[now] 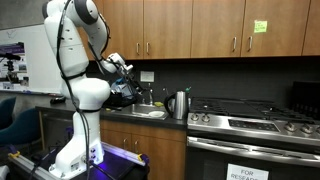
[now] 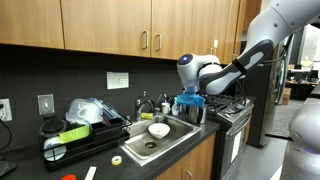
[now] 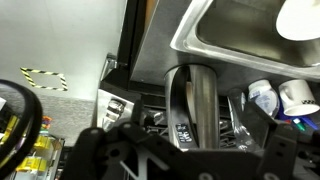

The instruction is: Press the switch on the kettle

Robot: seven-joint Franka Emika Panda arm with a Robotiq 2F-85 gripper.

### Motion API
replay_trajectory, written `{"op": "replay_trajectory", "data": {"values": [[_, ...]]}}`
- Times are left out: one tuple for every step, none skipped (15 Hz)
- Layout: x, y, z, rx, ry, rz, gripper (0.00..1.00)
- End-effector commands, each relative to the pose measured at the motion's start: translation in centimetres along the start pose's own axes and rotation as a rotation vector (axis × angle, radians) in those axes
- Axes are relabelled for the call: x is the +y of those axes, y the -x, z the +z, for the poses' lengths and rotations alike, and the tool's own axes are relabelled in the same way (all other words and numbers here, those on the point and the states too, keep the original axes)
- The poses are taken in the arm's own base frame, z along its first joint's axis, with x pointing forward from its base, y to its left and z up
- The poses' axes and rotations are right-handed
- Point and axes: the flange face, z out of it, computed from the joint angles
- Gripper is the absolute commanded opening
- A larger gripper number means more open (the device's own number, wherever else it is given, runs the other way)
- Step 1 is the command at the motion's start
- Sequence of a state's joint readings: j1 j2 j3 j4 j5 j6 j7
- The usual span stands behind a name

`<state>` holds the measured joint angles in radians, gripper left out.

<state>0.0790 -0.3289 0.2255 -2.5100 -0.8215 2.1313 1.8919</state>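
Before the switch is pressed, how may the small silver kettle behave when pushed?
The small shiny silver metal kettle looks rigid; its polished wall is probably slippery. Upright and narrow on the dark counter, it might slide or tip under a sideways push.

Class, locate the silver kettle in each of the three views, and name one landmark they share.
In an exterior view: kettle at centre, between sink and stove.
In an exterior view: kettle right of centre, between sink and stove, partly hidden.
Wrist view: kettle at centre, shiny metal body below the sink's rim.
Shared landmark: the sink.
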Motion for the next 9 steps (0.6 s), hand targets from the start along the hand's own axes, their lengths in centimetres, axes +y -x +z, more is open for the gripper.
{"op": "replay_trajectory", "data": {"values": [[3.0, -2.3, 1.3, -0.004, -0.059, 0.012, 1.00], [3.7, -2.8, 1.8, -0.008, -0.065, 0.009, 1.00], [4.4, -3.4, 2.3, -0.011, -0.072, 0.004, 1.00], [5.0, -4.0, 2.8, -0.014, -0.077, -0.003, 1.00], [5.5, -4.5, 3.2, -0.016, -0.080, -0.014, 1.00], [6.0, -5.0, 3.5, -0.020, -0.084, -0.030, 1.00], [6.3, -5.4, 3.7, -0.023, -0.085, -0.045, 1.00], [6.6, -5.7, 3.9, -0.025, -0.080, -0.065, 1.00], [6.8, -6.0, 4.0, -0.027, -0.075, -0.083, 1.00]]}}
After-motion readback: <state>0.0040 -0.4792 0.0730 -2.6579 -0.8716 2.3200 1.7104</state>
